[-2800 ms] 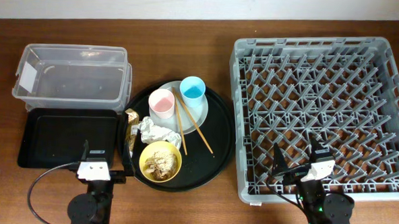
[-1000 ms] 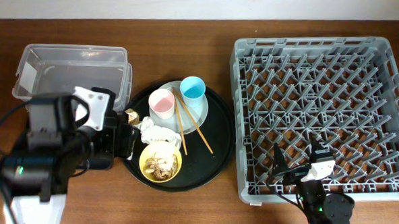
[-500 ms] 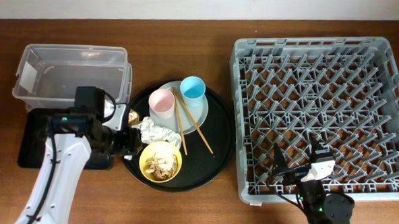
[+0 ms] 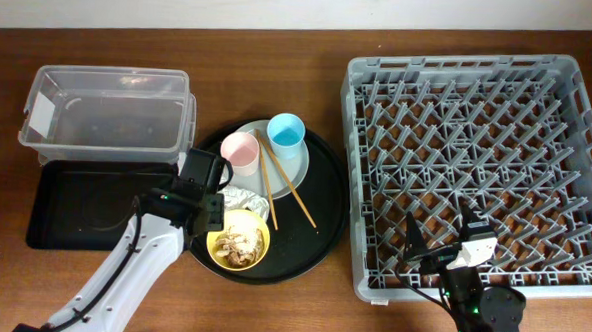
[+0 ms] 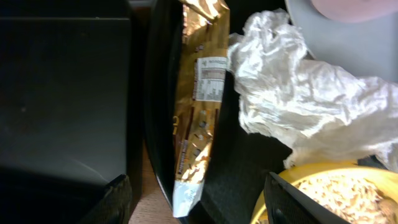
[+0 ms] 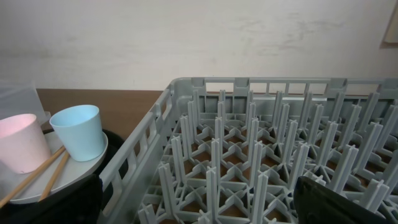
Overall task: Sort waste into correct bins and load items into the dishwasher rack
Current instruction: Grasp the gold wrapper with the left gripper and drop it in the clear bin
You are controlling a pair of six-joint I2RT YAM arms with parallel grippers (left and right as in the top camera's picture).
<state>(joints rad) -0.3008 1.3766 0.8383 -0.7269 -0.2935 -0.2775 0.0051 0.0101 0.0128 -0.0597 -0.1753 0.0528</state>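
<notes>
My left gripper is open and empty over the left rim of the round black tray. In the left wrist view its fingers straddle the lower end of the brown-gold wrapper, with the crumpled white napkin to the right. The yellow bowl holds beige scraps. The pink cup, blue cup and chopsticks rest on the pale plate. My right gripper is open and empty over the grey rack's front edge.
The clear tub stands at the back left, with the shallow black tray in front of it, just left of the round tray. The right wrist view shows rack pegs and the blue cup.
My left arm has swung right from over the shallow black tray to the round tray's left rim, above the wrapper. The right arm has not moved.
</notes>
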